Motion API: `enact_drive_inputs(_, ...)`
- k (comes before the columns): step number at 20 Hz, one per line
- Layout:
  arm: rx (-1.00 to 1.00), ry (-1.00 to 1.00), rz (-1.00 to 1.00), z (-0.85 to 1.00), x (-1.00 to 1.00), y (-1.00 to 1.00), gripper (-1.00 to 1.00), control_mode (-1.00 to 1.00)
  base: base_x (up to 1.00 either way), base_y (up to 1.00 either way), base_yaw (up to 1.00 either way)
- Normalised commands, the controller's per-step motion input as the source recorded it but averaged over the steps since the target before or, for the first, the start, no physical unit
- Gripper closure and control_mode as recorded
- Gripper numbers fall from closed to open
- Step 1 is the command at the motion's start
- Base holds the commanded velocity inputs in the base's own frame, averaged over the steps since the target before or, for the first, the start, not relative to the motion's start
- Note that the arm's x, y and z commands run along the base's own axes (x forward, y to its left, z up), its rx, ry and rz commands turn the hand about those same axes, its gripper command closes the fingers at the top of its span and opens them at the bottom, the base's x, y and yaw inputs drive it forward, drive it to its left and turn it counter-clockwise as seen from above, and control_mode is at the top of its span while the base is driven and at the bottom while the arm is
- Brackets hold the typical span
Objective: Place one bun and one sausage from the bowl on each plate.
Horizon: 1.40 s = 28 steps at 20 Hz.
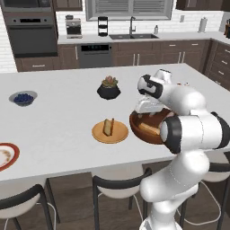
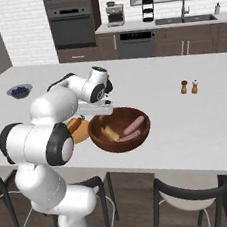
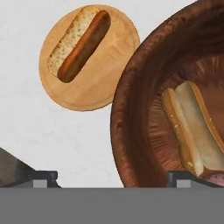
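Observation:
The tan wooden plate (image 3: pixel 109 72) holds a bun (image 3: pixel 70 39). Right beside it stands the dark wooden bowl (image 3: pixel 127 109), also bowl (image 2: pixel 121 139), with another bun (image 3: pixel 192 127) and two sausages (image 2: pixel 132 126) inside. My gripper (image 3: pixel 113 178) hovers over the bowl's rim on the plate side. It is open, its fingertips (image 3: pixel 43 177) wide apart with nothing between them. The white plate with the red rim (image 1: pixel 4 155) lies at the counter's near left edge, far from the hand.
A black plant pot (image 1: pixel 108 88) stands behind the wooden plate and a small grey bowl of blueberries (image 1: pixel 23 98) sits far left. Salt and pepper shakers (image 2: pixel 189 86) stand to the right of the bowl. Stools line the counter's near edge.

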Motion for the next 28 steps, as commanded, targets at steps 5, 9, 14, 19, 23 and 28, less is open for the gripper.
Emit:
enact_drive_inputs(5, -0.02, 0.00, 0.23, -0.29, -0.05, -0.40, -1.00, -1.00, 0.00, 0.00, 0.00)
enact_drive_inputs(9, -0.09, 0.09, 0.03, -0.39, 0.26, -0.36, -1.00, -1.00, 0.00, 0.00, 0.00)
enact_drive_inputs(14, -0.04, 0.08, 0.02, -0.43, 0.12, -0.10, -1.00, -1.00, 0.00, 0.00, 0.00)
enact_drive_inputs(19, 0.00, 0.00, 0.06, -0.35, 0.14, -0.05, -1.00, -1.00, 0.00, 0.00, 0.00)
enact_drive_inputs(23, 0.00, 0.00, 0.08, -0.07, 0.36, -0.08, -1.00, -1.00, 0.00, 0.00, 0.00)
enact_drive_inputs(28, 0.00, 0.00, 0.10, -0.21, 0.23, 0.00, -1.00, -1.00, 0.00, 0.00, 0.00)
